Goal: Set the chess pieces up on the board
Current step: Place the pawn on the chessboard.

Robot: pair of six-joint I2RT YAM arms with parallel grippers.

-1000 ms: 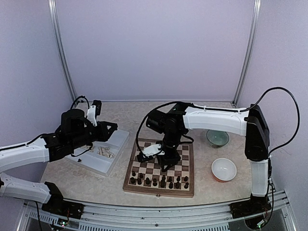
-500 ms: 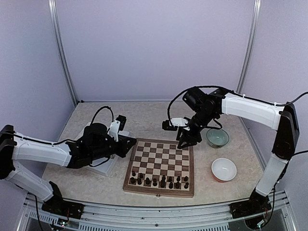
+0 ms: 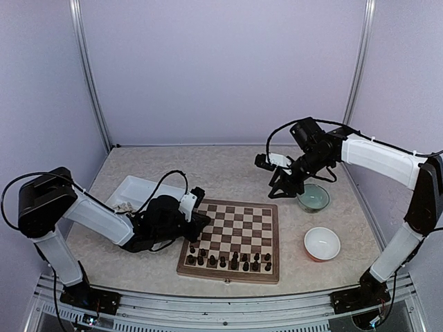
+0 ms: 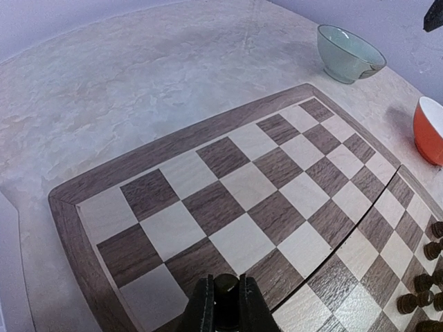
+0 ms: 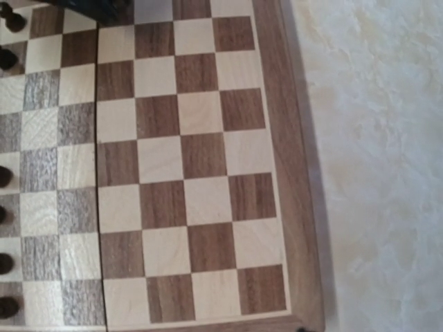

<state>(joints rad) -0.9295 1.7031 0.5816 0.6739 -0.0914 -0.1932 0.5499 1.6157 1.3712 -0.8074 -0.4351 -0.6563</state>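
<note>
light: bright, diffuse | shadows: faint, soft on surface point(image 3: 228, 173) | right wrist: slightly blurred | left wrist: board point(image 4: 256, 207) edges curve

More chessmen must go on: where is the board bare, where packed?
The board is bare across its far and middle rows, from the far border down to the dark chess pieces, which crowd the two near rows. The left tool hangs over its left edge. Beyond the far border the table is bare between the white tray and the green bowl.

White tray point(image 3: 138, 182) on the left, green bowl point(image 3: 313, 200) and orange bowl point(image 3: 322, 244) right
</note>
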